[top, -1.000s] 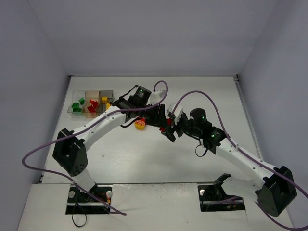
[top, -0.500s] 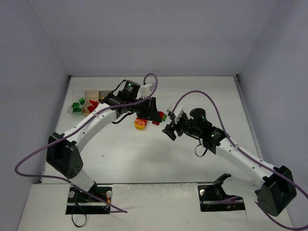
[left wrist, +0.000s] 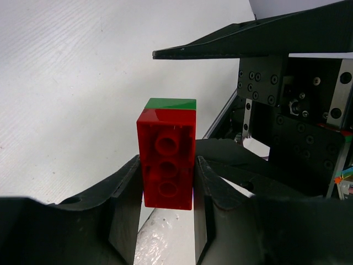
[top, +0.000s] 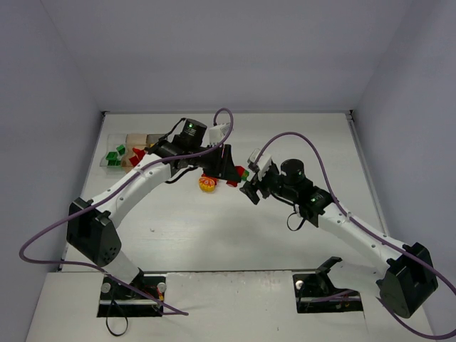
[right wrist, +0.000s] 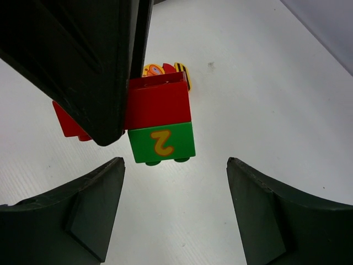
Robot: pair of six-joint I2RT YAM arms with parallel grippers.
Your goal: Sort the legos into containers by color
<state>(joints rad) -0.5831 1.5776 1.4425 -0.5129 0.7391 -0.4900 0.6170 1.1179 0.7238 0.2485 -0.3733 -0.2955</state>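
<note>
Left gripper (left wrist: 165,176) is pinching a red brick (left wrist: 165,165) by its sides, with a green brick (right wrist: 161,142) stuck on the outer end. Compared with one second earlier, this arm has swung back to the left and drawn the piece away from the right gripper (right wrist: 172,165), with little shift over the last half second. Legible marking: a yellow "2" on the green brick; the right gripper's fingers stand spread, the green brick just ahead of their gap and untouched, above the table (top: 306,142), with a yellow-and-red clump (top: 207,184) lying near and the containers (top: 132,140) at far left.
</note>
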